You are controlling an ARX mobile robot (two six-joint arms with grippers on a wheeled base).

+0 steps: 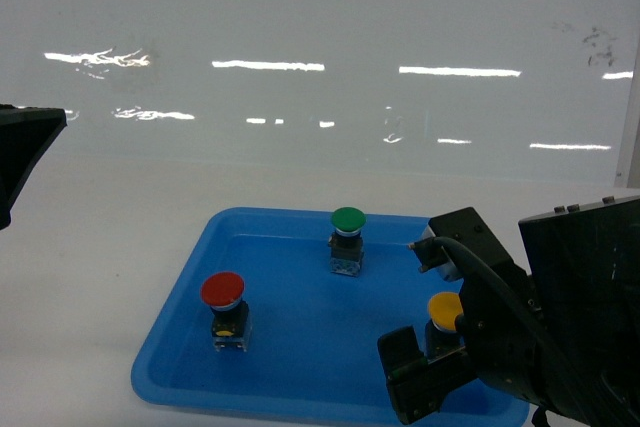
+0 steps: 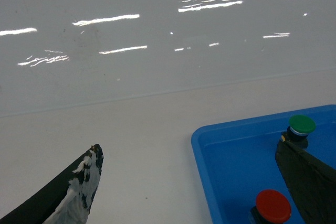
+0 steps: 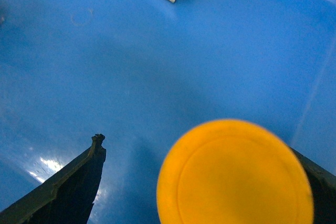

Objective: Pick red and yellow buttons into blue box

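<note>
Right now my right gripper (image 3: pixel 202 179) has its fingers spread around the yellow button (image 3: pixel 234 173), one finger (image 3: pixel 68 187) left of the cap and the other peeking out on its right; I can't tell whether either touches it. That button stands at the near right of the shallow blue tray (image 1: pixel 300 332). My left gripper (image 2: pixel 197 184) hangs with fingers wide apart high up to the left of the tray. The red button (image 1: pixel 223 293) sits near left, the green button (image 1: pixel 347 221) far centre.
</note>
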